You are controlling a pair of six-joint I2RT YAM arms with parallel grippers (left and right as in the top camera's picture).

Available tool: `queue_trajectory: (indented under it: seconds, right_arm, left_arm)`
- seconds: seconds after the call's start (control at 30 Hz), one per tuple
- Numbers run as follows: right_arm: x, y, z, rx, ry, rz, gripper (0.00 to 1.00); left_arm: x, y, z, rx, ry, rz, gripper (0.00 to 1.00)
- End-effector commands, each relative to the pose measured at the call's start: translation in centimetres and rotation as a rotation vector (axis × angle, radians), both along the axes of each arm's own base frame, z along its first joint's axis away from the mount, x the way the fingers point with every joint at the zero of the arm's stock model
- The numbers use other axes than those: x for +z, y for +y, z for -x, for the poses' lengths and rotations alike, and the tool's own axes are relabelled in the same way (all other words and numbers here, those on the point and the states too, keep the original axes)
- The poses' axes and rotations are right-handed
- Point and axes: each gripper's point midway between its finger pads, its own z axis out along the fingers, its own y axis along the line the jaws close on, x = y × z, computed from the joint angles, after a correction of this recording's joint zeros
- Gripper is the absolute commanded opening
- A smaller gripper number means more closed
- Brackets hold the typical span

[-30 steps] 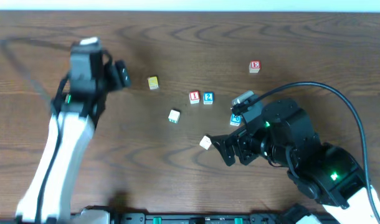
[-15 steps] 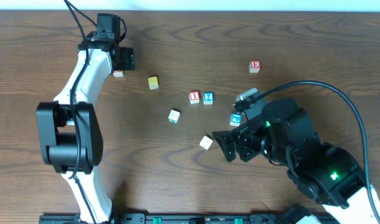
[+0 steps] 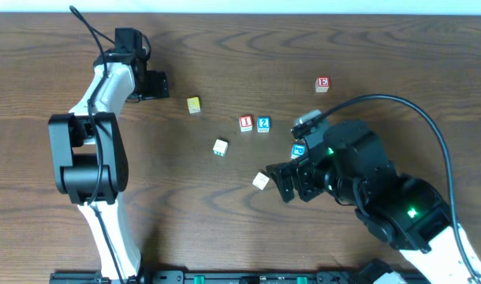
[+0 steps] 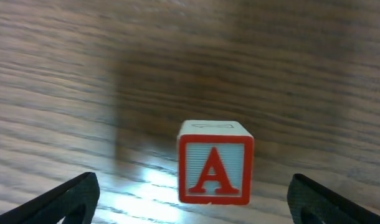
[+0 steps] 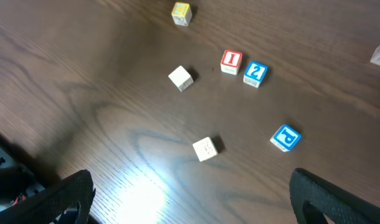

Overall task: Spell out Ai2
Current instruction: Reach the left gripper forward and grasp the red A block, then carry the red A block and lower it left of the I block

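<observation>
I block (image 3: 246,123) and 2 block (image 3: 263,124) sit side by side mid-table. A block (image 4: 215,163) lies well apart, ungrasped between the spread left gripper (image 3: 151,84). Right gripper (image 3: 281,183) spread, empty. A remains to place.

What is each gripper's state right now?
Left gripper: open, red A block ahead, not gripped.
Right gripper: open, holding nothing.

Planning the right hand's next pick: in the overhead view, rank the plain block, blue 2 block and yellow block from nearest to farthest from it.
1. The plain block, right at the fingertips of the right hand.
2. The blue 2 block, farther up the picture, mid-table.
3. The yellow block, farthest, toward the upper left of the picture.
</observation>
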Motion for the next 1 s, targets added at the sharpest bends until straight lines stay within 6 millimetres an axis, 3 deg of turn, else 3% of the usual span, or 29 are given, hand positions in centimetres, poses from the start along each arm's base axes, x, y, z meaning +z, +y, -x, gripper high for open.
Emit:
queue_trajectory:
  seconds: [0.0,0.07,0.27,0.63,0.97]
  right_arm:
    - [-0.41,0.16,-0.22,-0.013,0.017,0.006,0.99]
    - [-0.57,0.21,-0.3,-0.013,0.021,0.01,0.99]
    - [-0.61,0.21,-0.31,-0.014,0.022,0.011,0.99]
    - [-0.61,0.21,-0.31,-0.013,0.022,0.011,0.99]
    - [-0.61,0.21,-0.3,-0.013,0.022,0.011,0.99]
  left_arm:
    - [0.19,-0.18,-0.56,-0.017,-0.011,0.007,1.0]
    - [0.16,-0.18,-0.56,-0.017,-0.01,0.007,0.87]
    - [0.1,-0.19,-0.64,-0.017,-0.013,0.007,0.65]
    - [0.13,-0.62,-0.76,-0.025,-0.018,0.032,0.49]
    - [0.32,-0.6,-1.42,-0.025,-0.046,0.031,0.48]
